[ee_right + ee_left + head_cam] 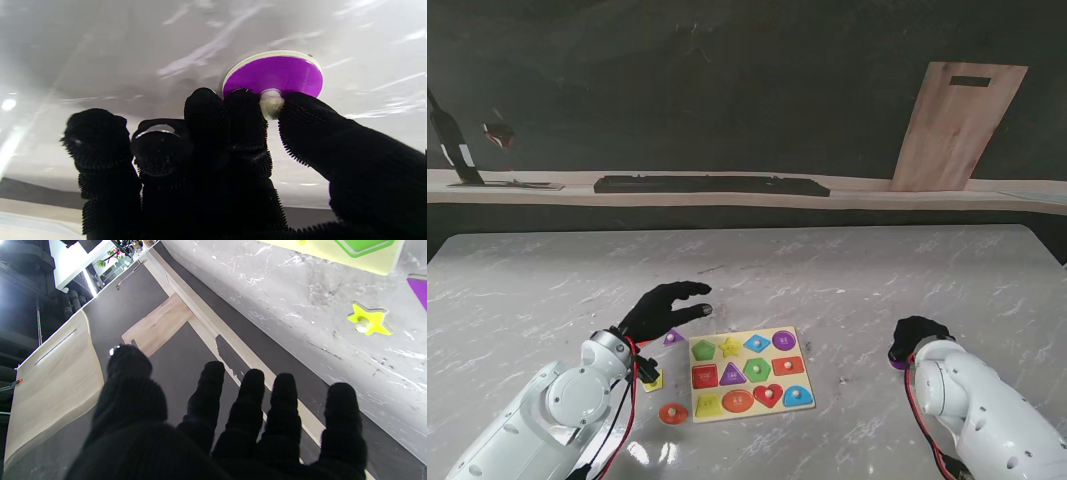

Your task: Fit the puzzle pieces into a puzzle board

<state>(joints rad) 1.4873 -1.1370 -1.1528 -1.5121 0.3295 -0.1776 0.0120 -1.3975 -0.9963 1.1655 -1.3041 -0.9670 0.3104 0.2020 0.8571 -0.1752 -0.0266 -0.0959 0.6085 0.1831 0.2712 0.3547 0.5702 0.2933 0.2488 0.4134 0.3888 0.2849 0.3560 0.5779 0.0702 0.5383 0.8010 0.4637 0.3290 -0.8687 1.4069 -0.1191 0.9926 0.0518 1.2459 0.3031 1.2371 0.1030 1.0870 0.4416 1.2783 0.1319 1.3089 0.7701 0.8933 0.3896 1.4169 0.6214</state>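
Puzzle board (749, 374), pale yellow, lies flat on the marble table (847, 270) between the two arms, nearer to me than the table's middle, with coloured shapes seated in its rows. A purple round piece (273, 75) is carried low over the table well to the right of the board, and the right hand (917, 335) is closed on its small pale knob (271, 101): in the right wrist view thumb and forefinger pinch the knob from either side while the other fingers (96, 136) curl beside them. Left of the board lie loose pieces: a purple triangle (673, 338) just beside its far left corner, an orange-red round piece (673, 412) near its near left corner, and a yellow piece (655, 381) partly hidden under the left wrist. The left hand (659, 308) hovers over the table beyond the triangle, fingers spread apart, holding nothing. A wooden board (957, 125) leans against the dark back wall.
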